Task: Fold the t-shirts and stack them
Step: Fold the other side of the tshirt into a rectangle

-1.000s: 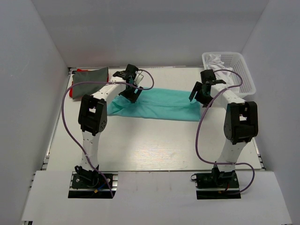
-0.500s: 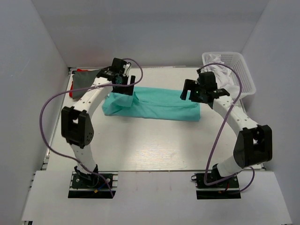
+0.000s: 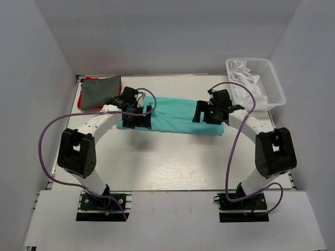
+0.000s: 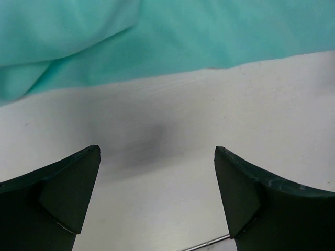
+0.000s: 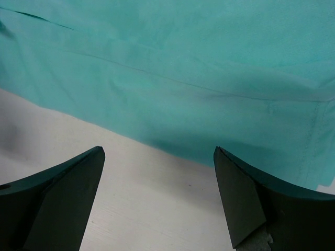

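Both arms have swung in since half a second ago. The left gripper (image 3: 138,119) has come off the back-left corner of the cloth to its left end, and the right gripper (image 3: 208,112) has slid inward along the right end.

- Teal shirt (image 3: 175,112): folded into a long band lying flat across the middle of the counter (image 3: 172,162), running left to right. It is about where it lay before.
- Left gripper (image 4: 157,150): jaws spread wide, nothing between them. The left wrist view shows bare counter (image 4: 172,120) under the gap, with the teal shirt (image 4: 157,36) edge just beyond the fingertips.
- Right gripper (image 5: 157,151): jaws also wide apart and empty. The teal shirt (image 5: 183,63) fills the upper part of the right wrist view, a seam running across it and its near edge just beyond the fingers.
- Dark grey shirt (image 3: 99,91): folded at the back-left corner, lying on the red shirt (image 3: 78,103), of which only a sliver shows at the left.
- Basket (image 3: 275,86): back-right corner, white cloth (image 3: 243,70) inside, well apart from the teal shirt.
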`<action>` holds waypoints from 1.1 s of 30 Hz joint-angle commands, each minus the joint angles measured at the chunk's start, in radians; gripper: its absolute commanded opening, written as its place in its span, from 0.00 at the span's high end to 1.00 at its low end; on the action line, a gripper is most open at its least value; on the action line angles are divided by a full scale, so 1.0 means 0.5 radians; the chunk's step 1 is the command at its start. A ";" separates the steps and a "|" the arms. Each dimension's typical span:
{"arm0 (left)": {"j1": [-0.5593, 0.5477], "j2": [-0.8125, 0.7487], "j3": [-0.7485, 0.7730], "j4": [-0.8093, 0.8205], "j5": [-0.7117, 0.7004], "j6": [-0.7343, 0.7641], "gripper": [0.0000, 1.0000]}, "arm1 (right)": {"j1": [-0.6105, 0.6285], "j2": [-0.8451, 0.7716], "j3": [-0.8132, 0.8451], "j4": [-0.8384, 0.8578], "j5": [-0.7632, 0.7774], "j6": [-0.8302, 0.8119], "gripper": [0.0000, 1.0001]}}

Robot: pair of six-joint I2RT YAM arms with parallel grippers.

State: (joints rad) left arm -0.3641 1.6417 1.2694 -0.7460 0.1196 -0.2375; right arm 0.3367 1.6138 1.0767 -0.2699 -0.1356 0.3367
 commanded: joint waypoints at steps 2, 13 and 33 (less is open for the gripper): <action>-0.011 0.060 -0.075 0.414 0.218 -0.068 0.00 | -0.008 0.027 -0.015 0.129 -0.014 0.020 0.10; 0.013 0.312 0.096 0.587 -0.138 -0.001 0.00 | -0.008 0.181 -0.018 0.138 0.075 0.063 0.10; 0.053 0.858 0.811 0.256 -1.069 0.226 0.00 | -0.032 0.196 0.062 0.031 0.253 0.017 0.10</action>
State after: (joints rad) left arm -0.3550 2.0468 1.5719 -0.5632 -0.2321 -0.1558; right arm 0.3260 1.7161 1.0729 -0.2394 -0.0486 0.3580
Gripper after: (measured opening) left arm 0.996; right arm 0.902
